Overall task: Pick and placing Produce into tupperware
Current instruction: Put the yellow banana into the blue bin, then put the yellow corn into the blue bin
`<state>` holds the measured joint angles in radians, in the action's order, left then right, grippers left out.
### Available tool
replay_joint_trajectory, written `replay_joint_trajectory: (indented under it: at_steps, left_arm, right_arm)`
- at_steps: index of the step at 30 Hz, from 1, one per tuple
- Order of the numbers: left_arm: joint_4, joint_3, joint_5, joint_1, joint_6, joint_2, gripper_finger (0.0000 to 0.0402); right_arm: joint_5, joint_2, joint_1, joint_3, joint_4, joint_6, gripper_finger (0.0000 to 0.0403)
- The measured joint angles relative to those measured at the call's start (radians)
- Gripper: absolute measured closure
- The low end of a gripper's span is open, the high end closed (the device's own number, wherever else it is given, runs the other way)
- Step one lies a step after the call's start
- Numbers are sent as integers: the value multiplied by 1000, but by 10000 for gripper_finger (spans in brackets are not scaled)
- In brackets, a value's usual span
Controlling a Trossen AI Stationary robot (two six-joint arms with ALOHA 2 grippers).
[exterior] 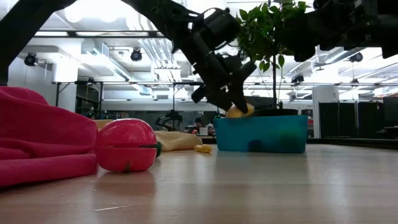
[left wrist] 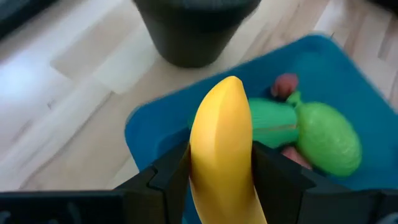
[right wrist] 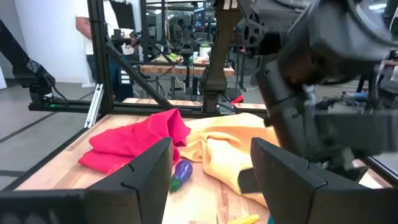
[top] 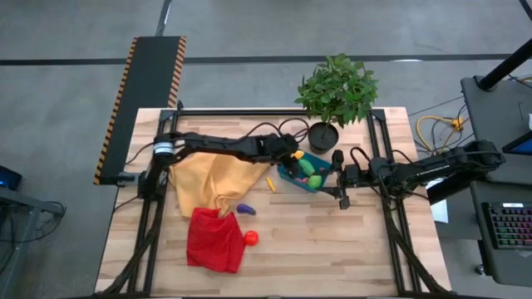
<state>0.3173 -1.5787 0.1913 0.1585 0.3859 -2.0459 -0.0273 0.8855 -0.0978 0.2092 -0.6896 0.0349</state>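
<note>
- Left gripper [left wrist: 221, 177]: fingers clamped on the yellow banana [left wrist: 222, 146], one finger on each side, the fruit's tip projecting forward past them; in the low view the gripper [exterior: 235, 102] hangs just above the container's rim.
- Tupperware [top: 293, 175]: blue-teal container directly beneath the left gripper, on the table [top: 332, 241]; two green ovals [left wrist: 326, 137] and a pink piece [left wrist: 285, 83] lie inside, just beyond the banana's tip.
- Black plant pot [left wrist: 196, 28]: stands past the tupperware, farther out from the left gripper.
- Right gripper [top: 342, 196]: fingers apart, holding nothing, poised just beside the tupperware's other side.
- Purple piece [right wrist: 181, 173]: on the table ahead of the right gripper, beside the yellow-orange cloth [right wrist: 230, 152].
- Red round one [top: 250, 237]: well apart from both grippers, touching the red cloth [top: 213, 241].
</note>
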Motion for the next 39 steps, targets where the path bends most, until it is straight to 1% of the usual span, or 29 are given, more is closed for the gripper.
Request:
replay_joint_trajectory:
  at_steps: [14,21,28,30,33,35,39]
  left_arm:
    - [5,1,-3,0,-5,-15,258]
    - [5,1,-35,0,-38,-16,231]
    - [2,2,-35,-3,-124,-16,204]
    - [2,2,-35,-4,-177,-16,203]
    - [27,4,-60,-15,-313,2,203]
    - [73,8,-77,-31,-411,29,202]
    - [201,17,-78,-69,-597,83,202]
  right_arm:
    - [0,-1,0,0,4,1,193]
    - [0,-1,0,0,5,0,193]
    - [0,-1,0,0,5,0,193]
    - [0,-1,0,0,5,0,193]
    - [0,-1,0,0,5,0,193]
    - [0,-1,0,0,6,0,193]
    - [0,-1,0,0,10,0,193]
